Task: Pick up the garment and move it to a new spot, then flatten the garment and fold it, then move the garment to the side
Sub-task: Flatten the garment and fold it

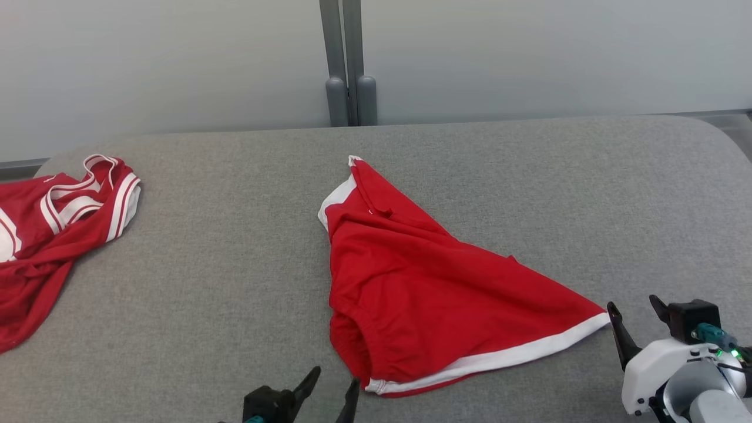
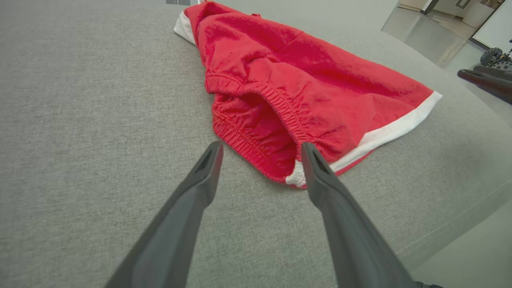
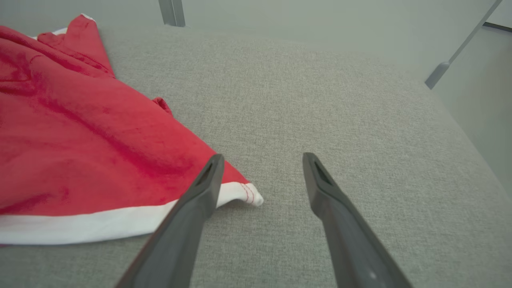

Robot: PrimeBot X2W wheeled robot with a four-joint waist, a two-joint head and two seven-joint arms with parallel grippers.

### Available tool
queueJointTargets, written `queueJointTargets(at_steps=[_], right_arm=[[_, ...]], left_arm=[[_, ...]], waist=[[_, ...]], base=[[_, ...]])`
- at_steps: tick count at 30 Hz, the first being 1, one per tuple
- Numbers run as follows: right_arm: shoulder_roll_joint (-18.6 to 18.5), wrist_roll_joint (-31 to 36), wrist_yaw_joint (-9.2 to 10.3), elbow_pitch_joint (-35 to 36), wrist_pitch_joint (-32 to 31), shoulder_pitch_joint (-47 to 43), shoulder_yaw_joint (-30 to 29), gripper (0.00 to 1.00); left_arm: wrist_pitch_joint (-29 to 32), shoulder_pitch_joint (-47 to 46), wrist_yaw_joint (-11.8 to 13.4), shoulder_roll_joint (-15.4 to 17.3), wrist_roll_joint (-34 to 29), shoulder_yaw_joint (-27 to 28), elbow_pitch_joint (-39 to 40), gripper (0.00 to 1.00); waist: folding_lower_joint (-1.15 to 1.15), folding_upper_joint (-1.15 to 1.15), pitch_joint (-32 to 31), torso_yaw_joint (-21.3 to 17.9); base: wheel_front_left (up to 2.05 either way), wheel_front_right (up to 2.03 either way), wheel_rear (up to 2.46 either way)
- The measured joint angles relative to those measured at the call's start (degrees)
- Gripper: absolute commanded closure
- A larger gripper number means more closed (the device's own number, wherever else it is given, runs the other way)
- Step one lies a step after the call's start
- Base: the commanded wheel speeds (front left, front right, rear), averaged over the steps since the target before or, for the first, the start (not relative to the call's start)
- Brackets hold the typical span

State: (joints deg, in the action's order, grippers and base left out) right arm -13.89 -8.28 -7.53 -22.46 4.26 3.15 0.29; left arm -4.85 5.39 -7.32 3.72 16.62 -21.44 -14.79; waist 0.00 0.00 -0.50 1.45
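Note:
The garment (image 1: pixel 429 282) is a pair of red shorts with white hems, lying crumpled in the middle of the grey padded table (image 1: pixel 235 264). Its elastic waistband (image 2: pixel 256 132) gapes toward the front edge. My left gripper (image 1: pixel 335 382) stands open at the bottom edge, its fingertips just short of the waistband, nothing between them (image 2: pixel 260 150). My right gripper (image 1: pixel 634 308) is open at the lower right, beside the white-hemmed leg corner (image 3: pixel 248 196), which lies just past my left fingertip (image 3: pixel 214 164) in the right wrist view.
A second red garment with white stripes (image 1: pixel 53 229) lies bunched at the table's far left edge. A grey post (image 1: pixel 349 64) stands behind the table against a pale wall. The table's right edge (image 2: pixel 460 224) drops to a glossy floor.

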Motion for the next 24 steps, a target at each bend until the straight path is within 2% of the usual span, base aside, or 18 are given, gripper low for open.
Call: queueJointTargets(at_steps=[4,8,15,24], right_arm=[[-0.2,1.3,0.0,-4.4,-4.3,4.5,1.4,0.0],[-0.1,1.5,0.0,-7.4,-6.0,6.0,2.3,0.0],[-1.0,0.6,0.0,-9.6,-5.6,5.9,3.5,0.0],[-2.0,-1.2,-0.01,-11.1,-4.2,7.2,5.1,0.0]], left_arm=[[3.4,-2.1,-0.1,0.8,4.3,-5.8,1.5,0.0],[4.3,-4.3,-0.1,2.3,6.2,-9.6,0.6,0.0],[3.0,-6.6,-0.1,3.0,9.0,-12.0,-0.7,0.0],[2.7,-8.6,-0.1,4.9,11.6,-15.3,-2.2,0.0]], waist=[[0.0,0.0,1.6,0.4],[0.0,0.0,3.5,1.2],[0.0,0.0,5.8,2.1],[0.0,0.0,6.8,0.8]], base=[[0.0,0.0,0.0],[0.0,0.0,0.0],[0.0,0.0,0.0],[0.0,0.0,0.0]])
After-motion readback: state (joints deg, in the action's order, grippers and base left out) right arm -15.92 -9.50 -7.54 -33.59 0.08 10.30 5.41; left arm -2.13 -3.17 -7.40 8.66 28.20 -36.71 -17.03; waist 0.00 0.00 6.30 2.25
